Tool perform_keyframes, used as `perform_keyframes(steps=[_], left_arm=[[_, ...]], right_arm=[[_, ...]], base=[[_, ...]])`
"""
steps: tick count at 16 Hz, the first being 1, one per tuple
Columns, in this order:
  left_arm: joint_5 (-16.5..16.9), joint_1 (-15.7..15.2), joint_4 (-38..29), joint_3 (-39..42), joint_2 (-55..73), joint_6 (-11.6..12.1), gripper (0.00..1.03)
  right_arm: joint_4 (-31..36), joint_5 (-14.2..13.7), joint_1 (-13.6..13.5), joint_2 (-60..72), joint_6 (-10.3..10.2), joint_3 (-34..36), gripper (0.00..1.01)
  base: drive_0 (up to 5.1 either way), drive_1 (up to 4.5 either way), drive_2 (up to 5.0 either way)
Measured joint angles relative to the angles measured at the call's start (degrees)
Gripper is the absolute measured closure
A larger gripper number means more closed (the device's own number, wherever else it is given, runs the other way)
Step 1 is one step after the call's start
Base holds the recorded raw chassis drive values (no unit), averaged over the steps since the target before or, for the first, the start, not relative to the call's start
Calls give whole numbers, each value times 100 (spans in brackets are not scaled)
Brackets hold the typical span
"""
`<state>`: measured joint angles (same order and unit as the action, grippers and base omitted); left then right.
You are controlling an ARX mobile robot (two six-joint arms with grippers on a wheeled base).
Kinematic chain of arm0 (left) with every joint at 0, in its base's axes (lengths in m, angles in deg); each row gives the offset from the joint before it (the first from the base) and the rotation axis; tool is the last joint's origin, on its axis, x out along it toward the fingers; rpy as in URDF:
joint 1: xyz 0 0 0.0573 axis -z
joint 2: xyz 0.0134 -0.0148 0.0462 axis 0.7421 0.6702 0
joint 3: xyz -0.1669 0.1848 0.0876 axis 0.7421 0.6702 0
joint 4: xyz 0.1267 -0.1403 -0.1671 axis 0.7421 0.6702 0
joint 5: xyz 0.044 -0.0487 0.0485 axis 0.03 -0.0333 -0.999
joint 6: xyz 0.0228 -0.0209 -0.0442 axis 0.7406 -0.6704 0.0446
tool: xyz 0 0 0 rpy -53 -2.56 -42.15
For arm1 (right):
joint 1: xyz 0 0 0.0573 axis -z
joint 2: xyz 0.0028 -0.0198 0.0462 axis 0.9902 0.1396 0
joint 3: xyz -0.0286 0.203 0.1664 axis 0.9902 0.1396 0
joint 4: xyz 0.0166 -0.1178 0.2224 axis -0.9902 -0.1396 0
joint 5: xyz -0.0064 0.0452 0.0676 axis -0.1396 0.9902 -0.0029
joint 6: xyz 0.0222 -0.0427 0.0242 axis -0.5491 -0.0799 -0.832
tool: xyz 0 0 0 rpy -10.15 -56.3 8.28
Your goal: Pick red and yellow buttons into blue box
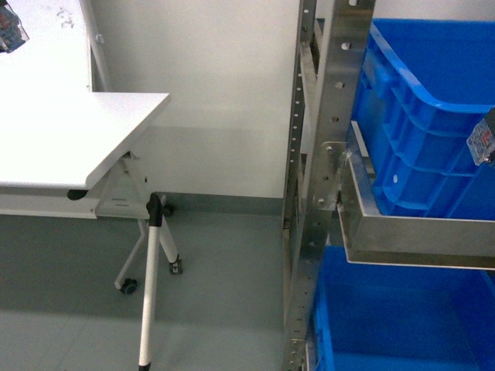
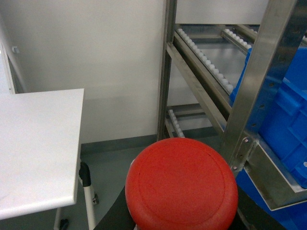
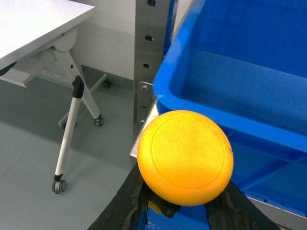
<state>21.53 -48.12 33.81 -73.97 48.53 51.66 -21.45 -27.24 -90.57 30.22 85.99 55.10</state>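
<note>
Two buttons sit close before the wrist cameras. The red button [image 2: 181, 184] fills the lower middle of the left wrist view, its round cap facing the lens, with dark parts of the left gripper [image 2: 180, 223] showing on either side below it; the jaws appear closed on the button's body, though the contact itself is hidden under the cap. Behind it stand a steel rack [image 2: 249, 91] with roller rails, a white desk [image 2: 38, 143] at left and a pale wall.

The yellow button [image 3: 185, 156] fills the lower middle of the right wrist view, cap toward the lens. Black fingers [image 3: 125, 203] of the right gripper [image 3: 180, 211] rise on both sides beneath it, and the jaws appear to be clamped on its body. It hangs just outside the near rim of the blue box [image 3: 240, 86], whose open inside stretches behind and to the right. The box rests on the rack, by a perforated steel post.

From the head camera, the box [image 1: 418, 131] sits tilted on a rack shelf at right, a second blue crate [image 1: 402, 317] below it. The desk [image 1: 69, 139] on castors stands at left over a grey floor [image 1: 224, 309]. Neither gripper nor button is plainly visible in that view.
</note>
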Motion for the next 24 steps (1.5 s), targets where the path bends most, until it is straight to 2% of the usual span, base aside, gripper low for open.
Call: perform_keyframes(steps=[24], left_arm=[[-7, 4, -4, 0, -9, 0, 78]], right_arm=[[-4, 2, 0, 0, 0, 0, 76]], base=[[478, -236, -236]])
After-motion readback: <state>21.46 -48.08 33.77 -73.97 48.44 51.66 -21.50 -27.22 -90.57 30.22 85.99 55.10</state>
